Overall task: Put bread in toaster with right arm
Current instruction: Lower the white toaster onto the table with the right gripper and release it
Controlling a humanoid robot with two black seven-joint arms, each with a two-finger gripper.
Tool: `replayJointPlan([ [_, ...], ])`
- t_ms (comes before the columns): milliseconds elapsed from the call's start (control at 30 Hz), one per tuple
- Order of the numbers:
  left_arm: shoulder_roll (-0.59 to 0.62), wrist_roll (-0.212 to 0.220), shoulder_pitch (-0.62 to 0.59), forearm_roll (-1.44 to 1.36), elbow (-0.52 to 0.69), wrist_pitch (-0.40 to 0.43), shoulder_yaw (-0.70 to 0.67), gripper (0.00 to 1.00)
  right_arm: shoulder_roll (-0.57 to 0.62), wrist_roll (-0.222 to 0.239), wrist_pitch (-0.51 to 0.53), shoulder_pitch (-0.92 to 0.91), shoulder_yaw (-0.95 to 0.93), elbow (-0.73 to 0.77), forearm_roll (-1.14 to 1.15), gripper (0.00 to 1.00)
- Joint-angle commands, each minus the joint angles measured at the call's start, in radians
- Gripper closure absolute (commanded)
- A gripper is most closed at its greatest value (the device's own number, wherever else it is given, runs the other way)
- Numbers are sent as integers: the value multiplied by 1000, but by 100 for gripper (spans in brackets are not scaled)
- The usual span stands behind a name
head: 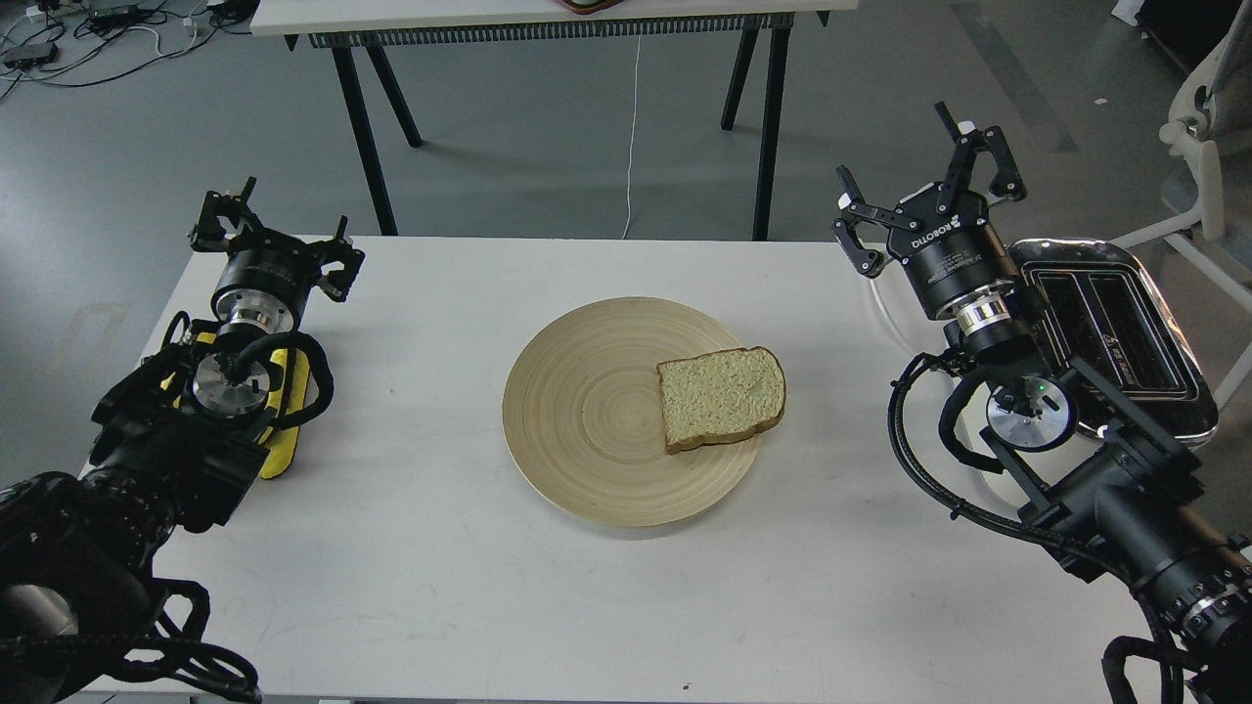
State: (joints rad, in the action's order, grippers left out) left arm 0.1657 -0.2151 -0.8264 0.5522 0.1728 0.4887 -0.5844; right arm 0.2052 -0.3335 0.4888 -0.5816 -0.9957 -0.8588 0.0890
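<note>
One slice of pale tan bread (722,397) with a brown crust lies flat on the right side of a round wooden plate (587,411) at the table's middle. The toaster (1125,328), with its chrome top and two dark slots, stands at the table's right edge, partly hidden behind my right arm. My right gripper (929,196) is open and empty, up and to the right of the bread and just left of the toaster. At the far left corner my left gripper (274,240) is seen small and dark.
A yellow object (284,416) lies under my left arm near the table's left edge. A white cord (885,303) curls by the toaster. Behind the white table (440,606) stands another table on black legs (367,137), over grey floor.
</note>
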Motion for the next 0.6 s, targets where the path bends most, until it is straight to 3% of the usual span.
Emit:
replayJointPlan([
  [0, -2, -3, 0, 0, 1, 0, 0, 0, -1, 1, 0, 0, 0, 0, 0, 1],
  [333, 0, 2, 0, 0, 1, 0, 2, 0, 5, 2, 0, -17, 12, 4, 9, 1],
  [500, 0, 2, 0, -2, 2, 0, 2, 0, 59, 19, 0, -92, 37, -13, 60, 1],
  [567, 0, 0, 0, 0, 2, 0, 2, 0, 103, 27, -50, -159, 80, -14, 164, 1],
])
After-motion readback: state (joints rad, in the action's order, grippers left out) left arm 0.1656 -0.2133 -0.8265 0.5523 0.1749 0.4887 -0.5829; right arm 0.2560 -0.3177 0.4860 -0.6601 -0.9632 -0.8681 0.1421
